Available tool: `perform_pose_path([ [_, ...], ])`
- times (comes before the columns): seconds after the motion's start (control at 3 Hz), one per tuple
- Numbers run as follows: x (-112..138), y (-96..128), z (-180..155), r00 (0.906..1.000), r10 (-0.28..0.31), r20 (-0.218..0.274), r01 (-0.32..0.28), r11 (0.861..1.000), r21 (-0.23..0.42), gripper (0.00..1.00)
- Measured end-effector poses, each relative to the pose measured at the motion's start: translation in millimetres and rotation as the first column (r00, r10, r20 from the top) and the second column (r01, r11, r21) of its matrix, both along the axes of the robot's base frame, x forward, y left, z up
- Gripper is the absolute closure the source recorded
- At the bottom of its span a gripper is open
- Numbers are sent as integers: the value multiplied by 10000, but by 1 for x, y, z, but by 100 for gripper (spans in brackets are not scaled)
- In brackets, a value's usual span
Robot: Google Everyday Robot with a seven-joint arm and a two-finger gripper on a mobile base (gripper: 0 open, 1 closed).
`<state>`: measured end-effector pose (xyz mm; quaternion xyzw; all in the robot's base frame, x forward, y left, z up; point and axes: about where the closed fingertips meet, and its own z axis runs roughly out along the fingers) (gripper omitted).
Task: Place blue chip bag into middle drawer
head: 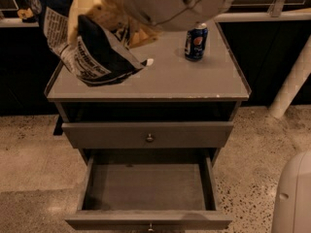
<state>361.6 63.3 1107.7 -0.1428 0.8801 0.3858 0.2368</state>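
Note:
The blue chip bag (95, 55), crinkled dark blue foil with white lettering, hangs in the air over the left part of the cabinet top. My gripper (111, 24) comes in from the top of the view, and its tan fingers (90, 8) are closed on the bag's upper part. The white arm housing (170, 4) hides the rest of the wrist. The middle drawer (146, 188) is pulled open below. It is empty and its brass knob sits at the bottom edge.
A blue soda can (196, 41) stands at the back right of the cabinet top (194, 81). The upper knobbed drawer (148, 135) is shut. A white robot part (294, 198) is at the lower right and a white post (291, 81) at the right.

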Motion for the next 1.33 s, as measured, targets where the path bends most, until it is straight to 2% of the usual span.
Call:
perform_pose_path([
  [0.33,0,0,0,10000,0,-1,0,10000,0,100],
  [0.67,20,7,-18,9913,328,-1271,-342,9994,-92,100],
  [1.0,86,-2,-53,9330,5,-3599,37,9999,112,100],
  [1.33,85,-1,-53,9337,30,-3580,8,9999,104,100],
])
